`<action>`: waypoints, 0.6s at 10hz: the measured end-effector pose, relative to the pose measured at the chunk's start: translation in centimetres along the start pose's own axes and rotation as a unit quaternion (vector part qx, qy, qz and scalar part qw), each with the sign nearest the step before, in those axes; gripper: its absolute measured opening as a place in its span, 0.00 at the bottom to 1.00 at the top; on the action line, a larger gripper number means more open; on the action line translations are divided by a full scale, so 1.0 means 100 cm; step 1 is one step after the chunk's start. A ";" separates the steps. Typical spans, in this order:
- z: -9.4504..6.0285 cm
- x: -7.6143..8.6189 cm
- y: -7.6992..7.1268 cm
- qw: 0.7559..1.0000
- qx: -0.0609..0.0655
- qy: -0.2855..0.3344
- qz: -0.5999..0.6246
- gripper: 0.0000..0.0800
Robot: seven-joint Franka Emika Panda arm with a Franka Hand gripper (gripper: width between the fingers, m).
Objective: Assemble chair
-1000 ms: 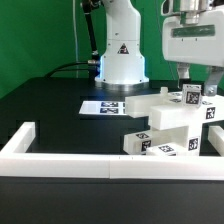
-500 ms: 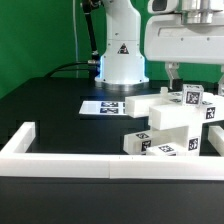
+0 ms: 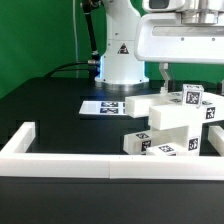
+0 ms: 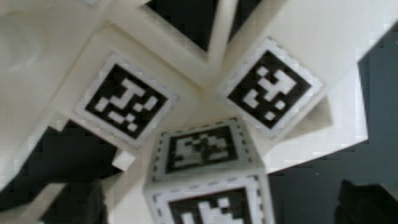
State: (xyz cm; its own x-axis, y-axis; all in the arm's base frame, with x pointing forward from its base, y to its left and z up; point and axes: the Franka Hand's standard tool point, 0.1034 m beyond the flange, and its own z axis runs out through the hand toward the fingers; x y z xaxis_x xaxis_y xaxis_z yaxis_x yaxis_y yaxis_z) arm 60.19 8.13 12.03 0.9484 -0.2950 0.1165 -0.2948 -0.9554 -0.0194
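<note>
White-bodied, the gripper (image 3: 183,76) hangs with its fingers (image 3: 165,72) spread wide and a tagged white part between them, just above the chair (image 3: 170,122). The chair's tagged white parts sit clustered on the black table (image 3: 45,105) at the exterior view's right, between the marker board (image 3: 103,106) and the low white rail (image 3: 60,163). The wrist view fills with tags (image 4: 196,150). The fingers probably touch no part, though the angle leaves doubt.

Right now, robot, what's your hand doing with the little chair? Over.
Gripper open, hovering over chair parts. Parts heaped together, not yet a chair. Nothing seen in the way.
</note>
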 end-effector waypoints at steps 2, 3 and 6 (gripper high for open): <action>0.000 0.000 0.000 1.000 -0.001 0.000 -0.016 0.81; 0.000 0.000 0.000 1.000 -0.001 0.000 -0.016 0.67; 0.000 0.000 0.001 1.000 -0.001 0.000 -0.016 0.36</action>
State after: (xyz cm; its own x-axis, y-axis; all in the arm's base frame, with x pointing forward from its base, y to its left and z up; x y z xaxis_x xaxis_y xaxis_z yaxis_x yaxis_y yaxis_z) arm 60.19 8.07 12.03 0.9571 -0.2648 0.1179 -0.2652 -0.9641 -0.0130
